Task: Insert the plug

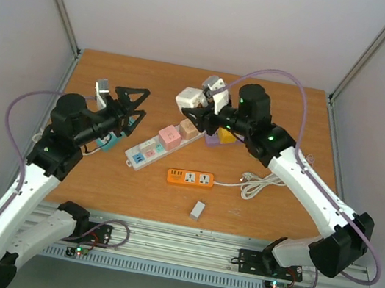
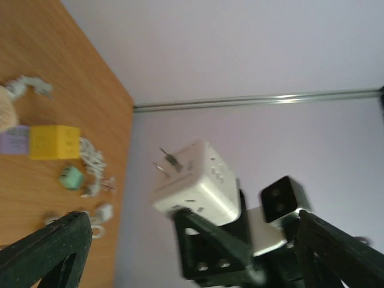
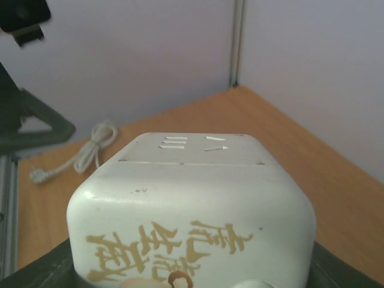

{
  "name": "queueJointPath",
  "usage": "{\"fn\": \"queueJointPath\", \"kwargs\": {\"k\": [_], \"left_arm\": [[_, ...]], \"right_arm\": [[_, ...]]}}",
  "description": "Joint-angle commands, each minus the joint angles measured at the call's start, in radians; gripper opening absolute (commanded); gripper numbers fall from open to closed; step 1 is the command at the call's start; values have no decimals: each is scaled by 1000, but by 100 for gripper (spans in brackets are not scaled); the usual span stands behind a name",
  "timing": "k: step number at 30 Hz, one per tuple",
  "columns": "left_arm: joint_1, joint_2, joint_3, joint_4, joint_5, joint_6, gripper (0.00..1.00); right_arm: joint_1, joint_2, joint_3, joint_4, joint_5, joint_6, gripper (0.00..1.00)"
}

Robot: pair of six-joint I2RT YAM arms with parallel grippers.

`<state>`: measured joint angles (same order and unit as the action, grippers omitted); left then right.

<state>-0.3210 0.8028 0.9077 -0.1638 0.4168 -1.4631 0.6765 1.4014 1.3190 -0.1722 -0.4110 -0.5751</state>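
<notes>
Aloft, clamped by right gripper [image 1: 201,115]: white cubic plastic plug [image 1: 188,99], prongs [image 2: 171,161] aimed away from it; left gripper [image 1: 138,105] agape, empty.

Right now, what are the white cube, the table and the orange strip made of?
White cube: looks like hard plastic, smooth and slightly shiny, with rounded moulded corners. Its prongs look like grey metal. Table: wood or wood-look board, matte, warm brown. Orange strip: probably plastic, since the colour is even, but it is too small to be sure.
</notes>
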Motion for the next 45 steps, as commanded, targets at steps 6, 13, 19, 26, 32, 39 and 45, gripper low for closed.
{"fn": "queueJointPath", "kwargs": {"k": [6,13,19,26,32,39,45], "left_arm": [[2,-34,100,-389,-184,755,94],[1,-98,94,-483,-347,1050,96],[1,-112,31,-454,-361,1144,97],[1,-99,-13,-421,-368,1162,98],[1,-87,-16,-423,-370,1169,98],[2,-77,-19,-431,-376,1163,98],[1,-67,-20,-429,-381,1164,98]], "right_arm": [[-32,-31,122,-568,-51,-213,35],[-32,55,148,-813,1,-322,37],[-31,170,214,-933,47,-347,38],[-20,260,233,-939,2,-429,40],[-20,396,333,-1035,-14,-490,42],[-4,435,262,-989,-9,-548,43],[3,399,154,-893,-33,-607,43]]}}
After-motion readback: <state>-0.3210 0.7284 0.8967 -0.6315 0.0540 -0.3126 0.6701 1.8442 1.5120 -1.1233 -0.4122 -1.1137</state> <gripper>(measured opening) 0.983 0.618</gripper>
